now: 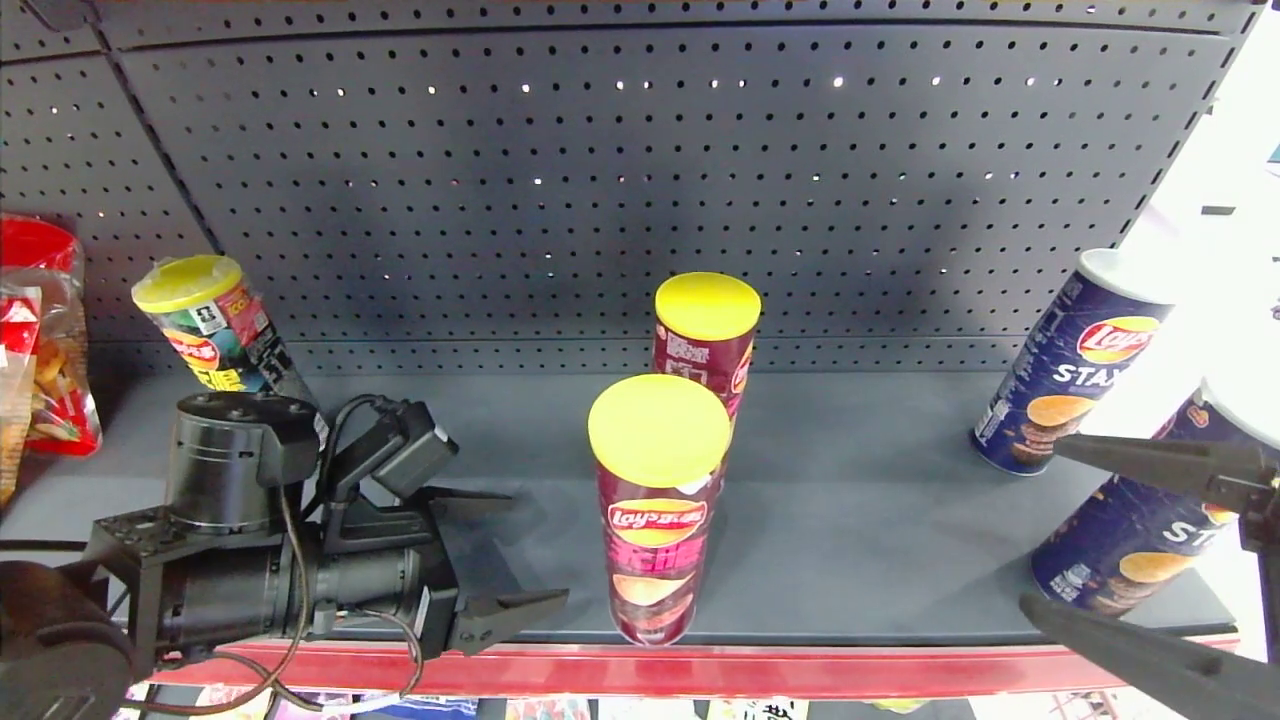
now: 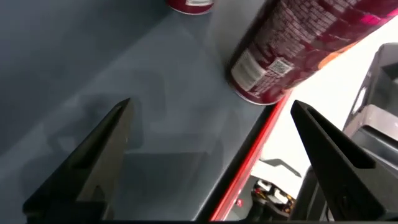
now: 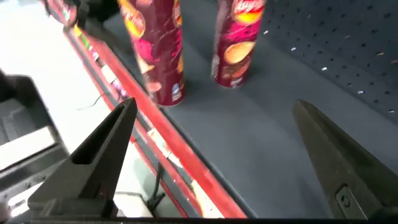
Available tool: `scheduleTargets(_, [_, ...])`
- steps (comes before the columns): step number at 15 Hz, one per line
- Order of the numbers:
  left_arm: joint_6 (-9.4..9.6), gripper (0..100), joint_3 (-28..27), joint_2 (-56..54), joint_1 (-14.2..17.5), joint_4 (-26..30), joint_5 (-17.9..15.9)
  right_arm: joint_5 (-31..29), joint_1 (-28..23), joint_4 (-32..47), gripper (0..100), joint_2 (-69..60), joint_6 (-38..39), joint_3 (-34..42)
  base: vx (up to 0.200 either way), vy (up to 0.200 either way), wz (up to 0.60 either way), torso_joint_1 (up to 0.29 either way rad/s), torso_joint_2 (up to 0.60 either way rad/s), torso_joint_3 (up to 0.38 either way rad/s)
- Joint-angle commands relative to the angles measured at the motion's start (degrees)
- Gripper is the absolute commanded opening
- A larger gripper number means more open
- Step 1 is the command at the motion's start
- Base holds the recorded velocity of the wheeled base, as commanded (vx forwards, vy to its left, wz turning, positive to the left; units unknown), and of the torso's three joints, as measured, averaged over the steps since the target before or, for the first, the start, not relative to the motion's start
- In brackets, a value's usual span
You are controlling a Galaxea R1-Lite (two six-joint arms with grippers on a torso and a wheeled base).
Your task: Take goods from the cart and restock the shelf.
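back: i see a dark grey pegboard (image 1: 640,180), light dots in some holes.
shelf: the grey shelf (image 1: 860,520) sits under it, with a red strip (image 1: 800,672) along its front edge.
right end: bright glare (image 1: 1240,150).
below: pale floor (image 3: 25,43) on my right wrist view.

maroon cans (image 1: 658,520) mid-shelf, bare shelf (image 1: 860,510) toward blue cans (image 1: 1070,370)

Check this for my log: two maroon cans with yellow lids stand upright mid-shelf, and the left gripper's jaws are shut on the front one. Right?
No. The left gripper has its jaws open, empty; the head view shows it beside the front maroon can, apart from it. It and the rear can do stand upright midway along the shelf.
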Motion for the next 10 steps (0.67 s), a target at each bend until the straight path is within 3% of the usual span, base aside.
scheduleTargets(1, [-0.03, 100, -1.15, 1.85, -0.59, -0.05, 0.0, 0.06, -0.69, -0.03, 100, -0.22, -0.02, -0.17, 0.0, 0.0, 0.0, 0.0, 0.0, 0.0])
scheduleTargets(10, [0.14, 100, -5.63, 6.25, -1.82, -0.05, 0.0, 0.06, -0.86, -0.03, 100, -0.4, 0.77, -0.34, 0.0, 0.0, 0.0, 0.0, 0.0, 0.0])
